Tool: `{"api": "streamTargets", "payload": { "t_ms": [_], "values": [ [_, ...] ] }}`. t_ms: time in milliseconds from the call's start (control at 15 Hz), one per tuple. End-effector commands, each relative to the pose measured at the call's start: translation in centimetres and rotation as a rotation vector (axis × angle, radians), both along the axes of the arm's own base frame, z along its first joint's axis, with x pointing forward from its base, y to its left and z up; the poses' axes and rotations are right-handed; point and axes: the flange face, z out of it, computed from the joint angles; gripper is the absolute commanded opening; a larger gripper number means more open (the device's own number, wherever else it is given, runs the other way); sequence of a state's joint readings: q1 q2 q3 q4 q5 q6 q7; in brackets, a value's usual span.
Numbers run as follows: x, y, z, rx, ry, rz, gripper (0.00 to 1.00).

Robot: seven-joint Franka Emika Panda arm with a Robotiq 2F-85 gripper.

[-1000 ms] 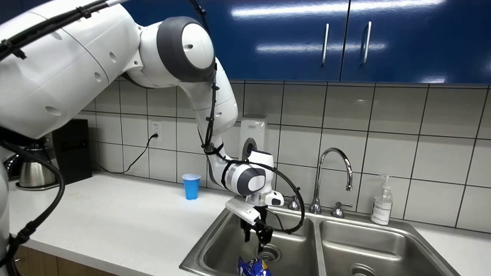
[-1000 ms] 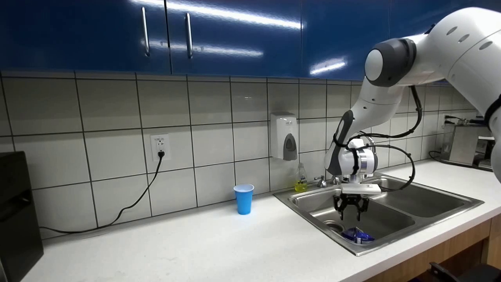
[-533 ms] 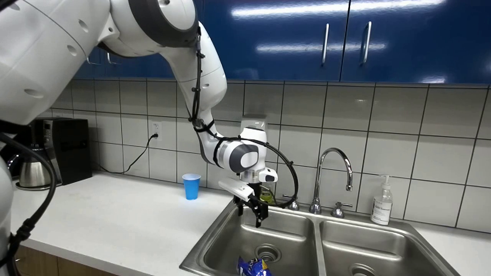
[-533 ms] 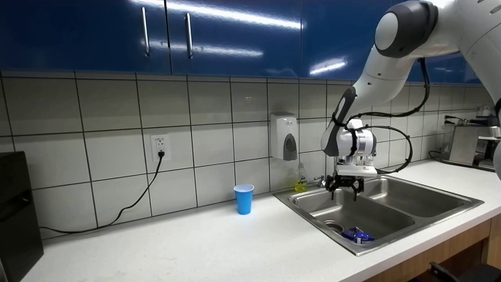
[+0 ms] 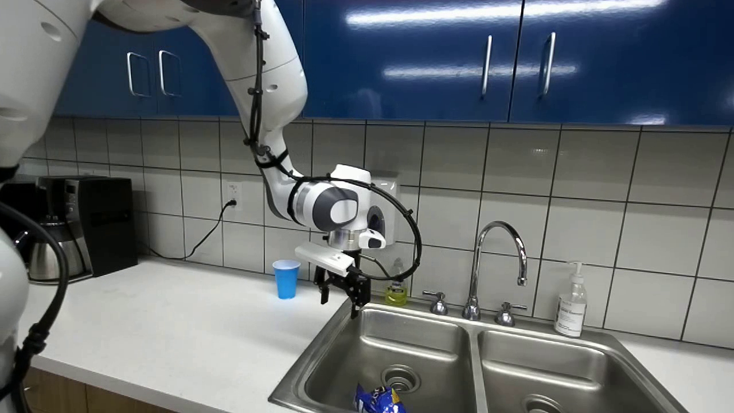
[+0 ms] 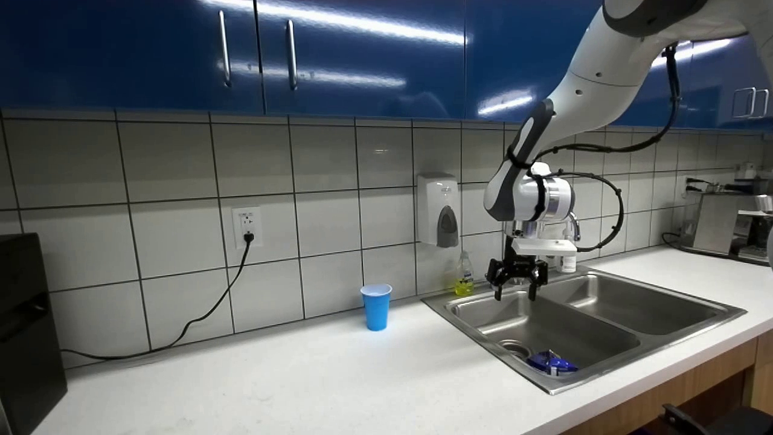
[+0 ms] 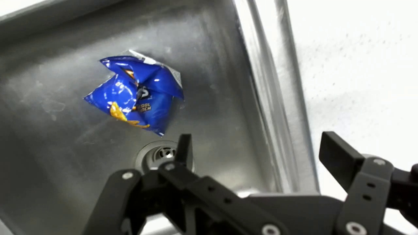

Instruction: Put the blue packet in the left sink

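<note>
The arm (image 5: 284, 74) is hanging its wide-splayed end effector (image 5: 339, 306) mid-frame over the left sink's (image 5: 319, 350) edge, counter (image 5: 189, 321) stretching left

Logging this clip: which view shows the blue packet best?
The wrist view: it looks down on the whole crumpled blue packet, with some lettering legible. Both exterior views show it much smaller, in the left sink; in an exterior view the blue packet is cut by the picture's bottom edge.

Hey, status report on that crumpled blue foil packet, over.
Black two-fingered tool open, holding nothing. Crumpled blue foil packet lying in left stainless-steel basin, near round drain. Nothing seen in the way between tool and packet.
</note>
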State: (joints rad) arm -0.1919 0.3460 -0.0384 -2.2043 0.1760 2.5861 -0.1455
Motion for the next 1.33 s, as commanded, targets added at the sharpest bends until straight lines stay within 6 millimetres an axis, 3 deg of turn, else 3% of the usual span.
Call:
{"api": "streamTargets", "payload": {
  "t_ms": [0,333,533,1133,1200,1267],
  "values": [
    [-3.2,3.8,1.5,0.001,0.053,0.144,1.00],
    [-6.9,8.6,2.5,-0.037,0.082,0.280,1.00],
    [-9.2,10.3,3.3,-0.060,0.085,0.326,1.00],
    [-14.9,12.0,5.3,-0.074,0.070,0.379,1.00],
    [-15.3,12.0,5.4,-0.074,0.066,0.378,1.00],
    [-13.8,11.7,4.4,-0.063,0.071,0.363,1.00]
  ]
}}
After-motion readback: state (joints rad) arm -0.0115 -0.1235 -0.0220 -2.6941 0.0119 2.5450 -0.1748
